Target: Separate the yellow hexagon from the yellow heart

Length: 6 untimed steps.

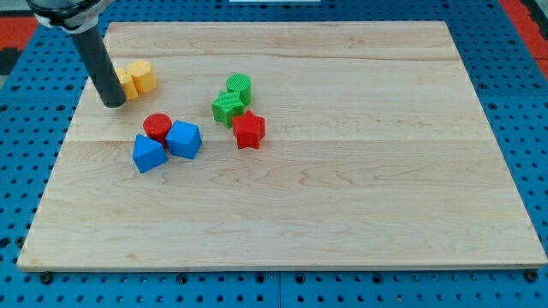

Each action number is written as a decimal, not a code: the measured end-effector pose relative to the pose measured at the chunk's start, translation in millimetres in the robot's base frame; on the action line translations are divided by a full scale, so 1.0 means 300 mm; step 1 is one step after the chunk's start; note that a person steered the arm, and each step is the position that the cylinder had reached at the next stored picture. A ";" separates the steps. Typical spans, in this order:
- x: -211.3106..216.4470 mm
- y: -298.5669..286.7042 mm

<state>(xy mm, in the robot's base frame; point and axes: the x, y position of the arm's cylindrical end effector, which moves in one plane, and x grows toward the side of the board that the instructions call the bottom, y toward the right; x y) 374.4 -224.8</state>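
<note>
No pincer is carried by this arm; only a dark rod is fitted, so nothing can be said of jaws apart or together.

Camera view: my tip [113,103] is seen pressed against the nine o'clock side of the yellow pair near the bench's [360,231] ten o'clock corner. Which is the yellow heart [125,83] and which the yellow hexagon [142,75] is judged only loosely; they are touching. The separating step is judged under way but not done. A push between the two is called for next.

Counted: two yellow blocks, two blue blocks [149,153] [184,139], one red cylinder [157,127], one red star [248,129], two green blocks [228,106] [240,85].
</note>
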 end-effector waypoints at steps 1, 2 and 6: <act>-0.056 0.042; -0.145 0.055; -0.244 0.256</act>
